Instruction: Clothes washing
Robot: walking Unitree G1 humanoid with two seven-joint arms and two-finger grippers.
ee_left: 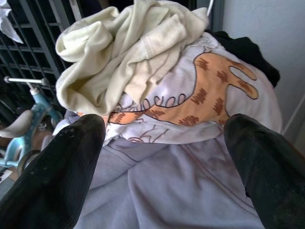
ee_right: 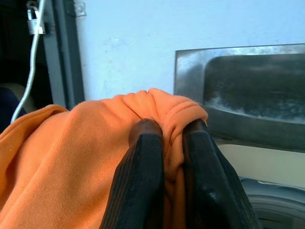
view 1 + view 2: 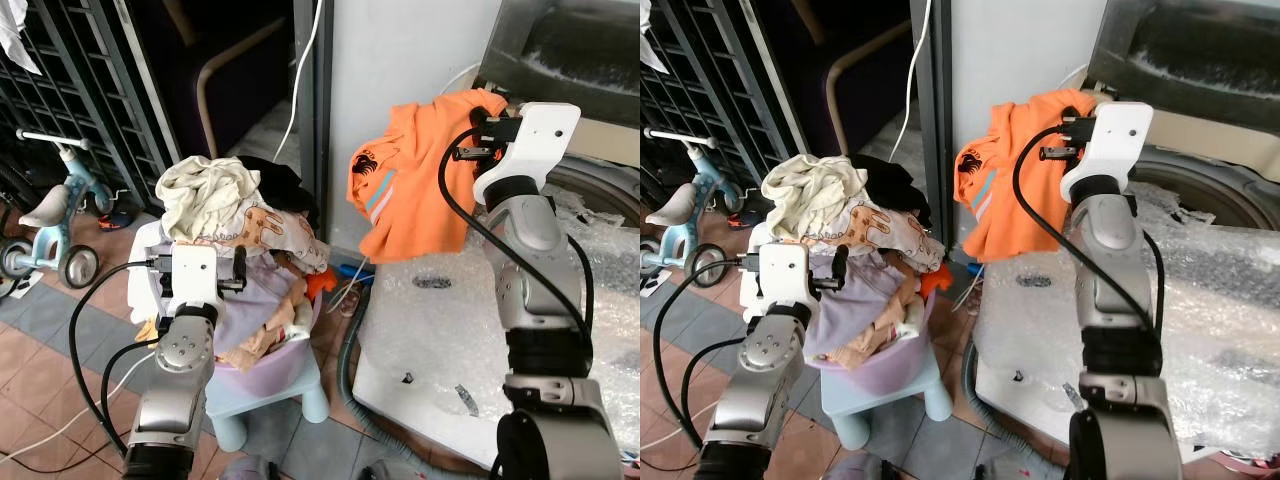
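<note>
Orange shirt [image 3: 415,180] pinched in right gripper [image 2: 164,131]

The right gripper [image 3: 1083,128] is raised, holding an orange shirt [image 3: 1015,180] that hangs beside the white wall [image 3: 1020,50]. Bubble wrap [image 3: 1200,300] covers the washing machine [image 3: 1210,190] beneath the right arm. The left gripper [image 3: 825,268] sits over a purple basin [image 3: 885,365] heaped with clothes [image 3: 855,240], which rests on a pale blue stool [image 3: 910,395]. A child's tricycle [image 3: 680,225] stands near the black gate [image 3: 710,90].
</note>
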